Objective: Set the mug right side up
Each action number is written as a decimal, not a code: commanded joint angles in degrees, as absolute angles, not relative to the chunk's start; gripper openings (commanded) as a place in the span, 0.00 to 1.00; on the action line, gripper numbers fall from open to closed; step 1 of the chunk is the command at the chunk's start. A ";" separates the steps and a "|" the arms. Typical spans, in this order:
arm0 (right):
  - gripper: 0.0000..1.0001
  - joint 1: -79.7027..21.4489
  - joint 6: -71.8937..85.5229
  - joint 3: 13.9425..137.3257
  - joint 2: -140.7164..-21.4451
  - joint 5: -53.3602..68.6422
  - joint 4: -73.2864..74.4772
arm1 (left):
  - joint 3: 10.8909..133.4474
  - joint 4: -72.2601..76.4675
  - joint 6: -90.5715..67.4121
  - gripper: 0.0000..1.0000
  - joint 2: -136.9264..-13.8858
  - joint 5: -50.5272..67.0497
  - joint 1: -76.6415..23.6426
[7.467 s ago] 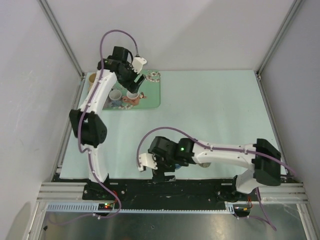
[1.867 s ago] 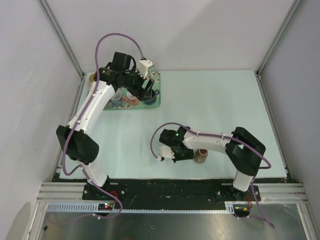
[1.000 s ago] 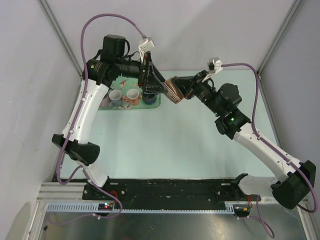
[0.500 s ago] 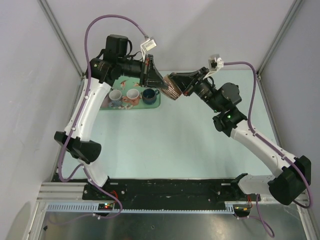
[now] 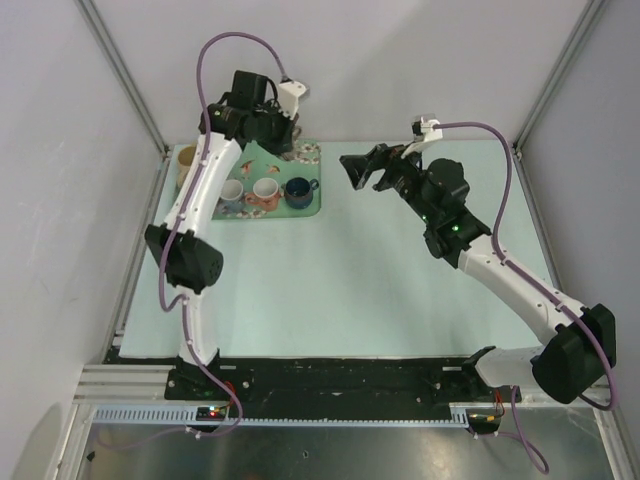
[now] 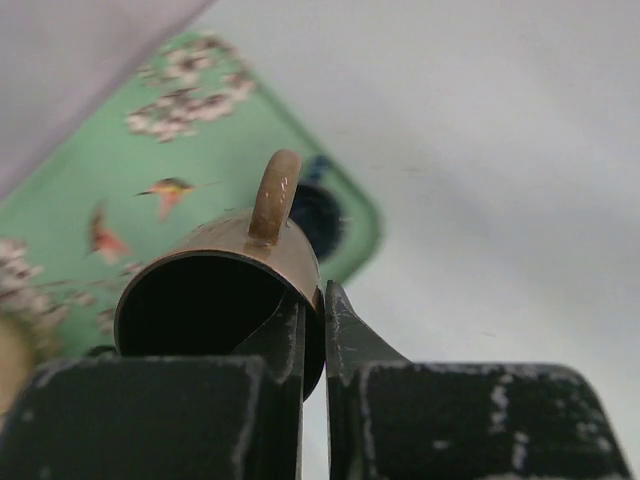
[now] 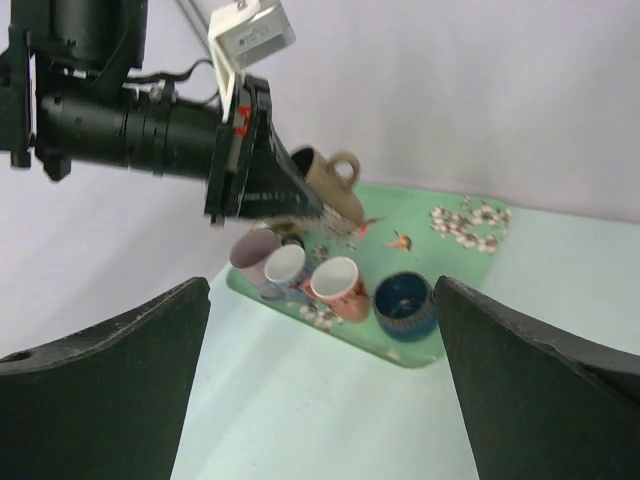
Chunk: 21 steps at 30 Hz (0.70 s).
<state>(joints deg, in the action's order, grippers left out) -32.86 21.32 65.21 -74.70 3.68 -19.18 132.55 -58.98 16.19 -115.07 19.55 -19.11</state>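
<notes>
White-shelled left arm (image 5: 205, 185) and right arm (image 5: 510, 285), black joints, looping purple cables (image 5: 235, 40); scuffed matte-black left gripper (image 6: 314, 300); at three o'clock, perhaps a green LED (image 5: 452, 228).

A brown glazed ceramic mug (image 6: 262, 245), smooth with a soft sheen along its handle, is pinched in the left gripper (image 6: 312, 310). The gripper's matt black plastic fingers (image 6: 430, 420) look scuffed and whitish at the edges. Beyond the gripper lie a glossy green printed tray (image 6: 200, 140) and a smooth matt pale table (image 6: 490, 150).

Brown mug (image 6: 225, 240), in the air above the green tray (image 6: 100, 190), rim pinched by left jaws, handle up
</notes>
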 commanded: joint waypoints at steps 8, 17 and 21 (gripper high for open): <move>0.99 -35.02 11.88 66.27 -76.82 -2.20 -4.30 | 148.95 -53.63 25.41 0.00 -133.74 1.45 -6.90; 1.00 -36.81 9.13 66.05 -78.25 -4.54 -0.48 | 148.47 -50.22 21.44 0.00 -140.62 6.70 -3.64; 1.00 -37.33 9.01 65.99 -78.75 -5.67 0.74 | 148.47 -48.80 20.75 0.00 -142.36 8.75 -3.89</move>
<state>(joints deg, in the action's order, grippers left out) -36.71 10.41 65.21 -78.46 -3.22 -0.27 146.26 -54.35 21.87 -143.33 5.43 -2.63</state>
